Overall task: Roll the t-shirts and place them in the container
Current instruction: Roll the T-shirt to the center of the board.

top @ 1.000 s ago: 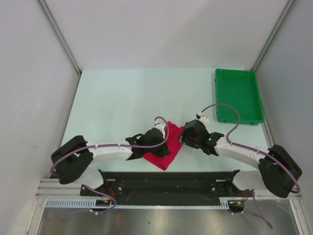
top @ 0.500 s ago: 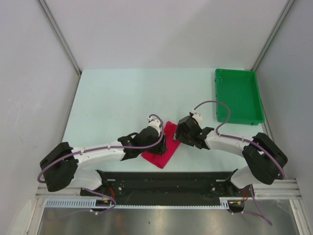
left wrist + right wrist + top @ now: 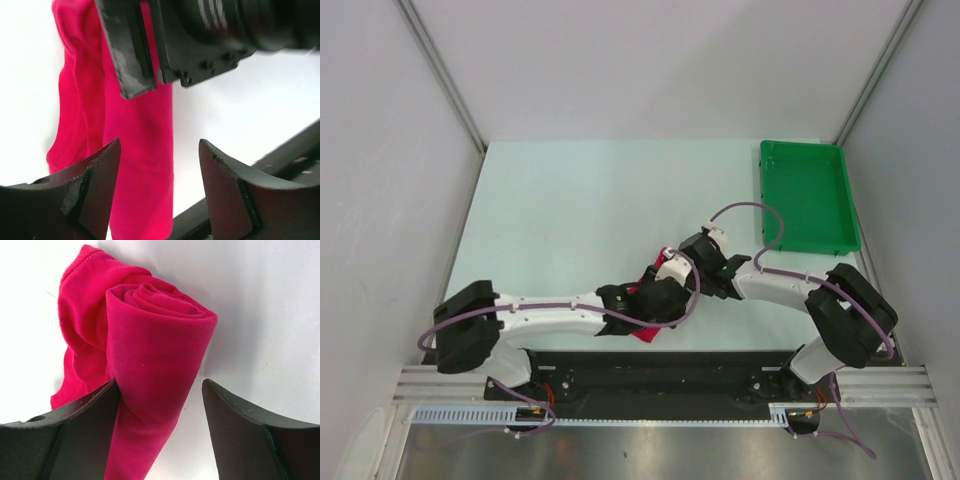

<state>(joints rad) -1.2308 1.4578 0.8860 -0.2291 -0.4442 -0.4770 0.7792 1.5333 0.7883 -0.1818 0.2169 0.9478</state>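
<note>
We see a green tray (image 3: 807,195) at the far right corner of a pale table (image 3: 580,205), its long side running along the table's right edge. Grey walls (image 3: 380,150) close in three sides. Along the near edge lies a black plate (image 3: 670,372), then a metal rail (image 3: 650,418).

At the near edge of the table (image 3: 570,200), in the top view, the red t-shirt (image 3: 644,334) is almost wholly covered by both wrists; only slivers are seen. In the right wrist view its lower end is cut off by the picture's edge, between the fingers of the right gripper (image 3: 160,387). In the left wrist view its upper end is hidden by a blurred finger (image 3: 127,55) of that gripper, itself cropped at the top.
</note>
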